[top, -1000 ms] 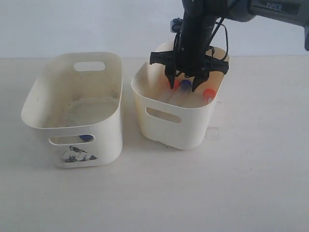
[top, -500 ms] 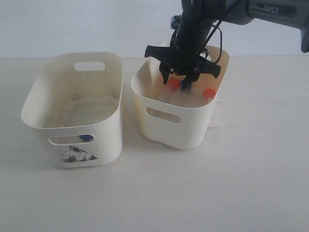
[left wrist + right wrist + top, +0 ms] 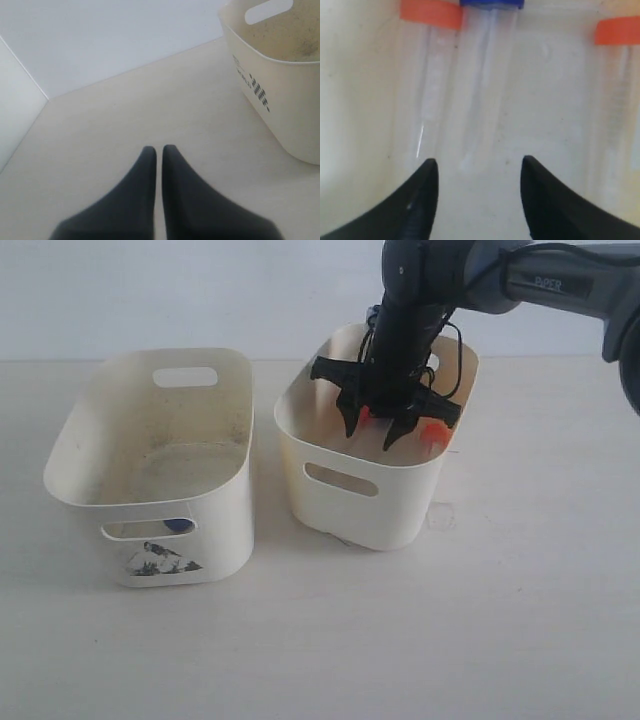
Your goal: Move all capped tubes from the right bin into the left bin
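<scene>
My right gripper (image 3: 370, 435) is open and reaches down inside the right bin (image 3: 352, 502). In the right wrist view the right gripper (image 3: 479, 161) hangs over the bin's pale floor, straddling the tail of a blue-capped tube (image 3: 481, 80). An orange-capped tube (image 3: 432, 75) lies against it, and another orange-capped tube (image 3: 616, 100) lies apart. Two orange caps (image 3: 432, 432) show beside the fingers. The left bin (image 3: 100, 440) carries a dark sticker, and a blue cap (image 3: 178, 526) shows through its slot. My left gripper (image 3: 159, 149) is shut, empty, above bare tabletop.
A cream bin wall with a checkered print (image 3: 257, 87) stands beyond the left gripper; I cannot tell which bin it is. The two bins sit side by side with a narrow gap (image 3: 264, 455). A white wall (image 3: 200, 290) runs behind them.
The right gripper has sunk deeper into the right bin, still open. It now covers the blue cap that showed between its fingers a second ago. The bins have hardly moved.
</scene>
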